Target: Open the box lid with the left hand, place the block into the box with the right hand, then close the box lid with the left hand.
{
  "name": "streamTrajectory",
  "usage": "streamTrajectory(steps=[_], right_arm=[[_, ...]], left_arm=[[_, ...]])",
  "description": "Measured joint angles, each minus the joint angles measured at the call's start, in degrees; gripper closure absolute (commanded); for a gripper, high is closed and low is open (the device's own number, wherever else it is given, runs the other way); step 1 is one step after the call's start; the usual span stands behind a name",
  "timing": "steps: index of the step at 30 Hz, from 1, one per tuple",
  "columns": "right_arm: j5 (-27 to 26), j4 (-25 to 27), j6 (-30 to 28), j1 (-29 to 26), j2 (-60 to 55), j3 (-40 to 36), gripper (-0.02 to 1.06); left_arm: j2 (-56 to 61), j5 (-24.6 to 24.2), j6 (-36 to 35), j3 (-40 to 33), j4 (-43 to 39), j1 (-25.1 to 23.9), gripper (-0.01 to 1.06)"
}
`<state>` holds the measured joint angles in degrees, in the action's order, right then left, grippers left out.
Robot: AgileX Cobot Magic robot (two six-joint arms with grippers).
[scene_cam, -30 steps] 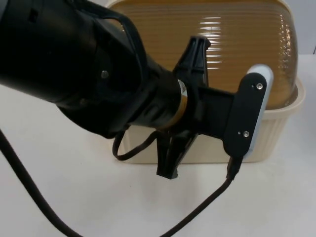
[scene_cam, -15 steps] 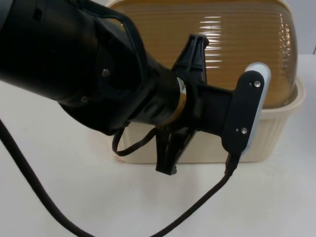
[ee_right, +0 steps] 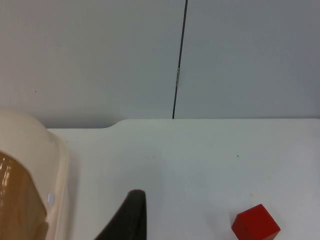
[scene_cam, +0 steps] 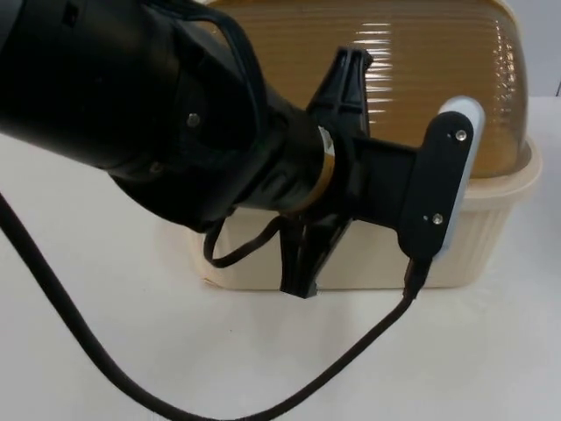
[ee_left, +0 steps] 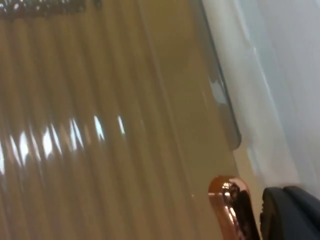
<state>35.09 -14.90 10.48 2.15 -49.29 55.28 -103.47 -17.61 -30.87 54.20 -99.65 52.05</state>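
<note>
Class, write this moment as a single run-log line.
left gripper: at lid | lid: starting to open | right gripper: waiting | block: on table

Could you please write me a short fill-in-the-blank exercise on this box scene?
1. The ribbed dome lid on the cream box is tinted ____.
2. The block lying on the white table is coloured ____.
3. The arm reaching over the lid, with the left gripper at it, is the ____ arm.
4. The lid is slightly ____ on the box.

Missing words: amber; red; left; open
</note>
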Motion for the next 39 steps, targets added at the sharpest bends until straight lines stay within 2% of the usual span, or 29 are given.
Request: streamTrajectory(steps=[14, 18, 23, 33, 39], right_arm=[[0.0, 0.0, 0.0, 0.0, 0.0, 0.0, -0.01], [0.0, 0.0, -0.11, 0.0, 0.0, 0.0, -0.01], [0.0, 0.0, -0.11, 0.0, 0.0, 0.0, -0.01], [0.0, 0.0, -0.11, 0.0, 0.0, 0.0, -0.01], [0.0, 0.0, -0.11, 0.0, 0.0, 0.0, -0.01]], left_arm=[[0.0, -0.34, -0.18, 6.8, -0.75, -6.24, 1.05], [0.0, -2.56, -0.18, 10.13, -0.75, -8.25, 1.05], [0.0, -2.33, -0.27, 12.42, -0.75, -8.68, 1.05], [0.0, -2.45, -0.42, 12.55, 0.67, -8.68, 1.05], [1.48, -6.65, -0.42, 12.55, 8.88, -5.88, 1.05]])
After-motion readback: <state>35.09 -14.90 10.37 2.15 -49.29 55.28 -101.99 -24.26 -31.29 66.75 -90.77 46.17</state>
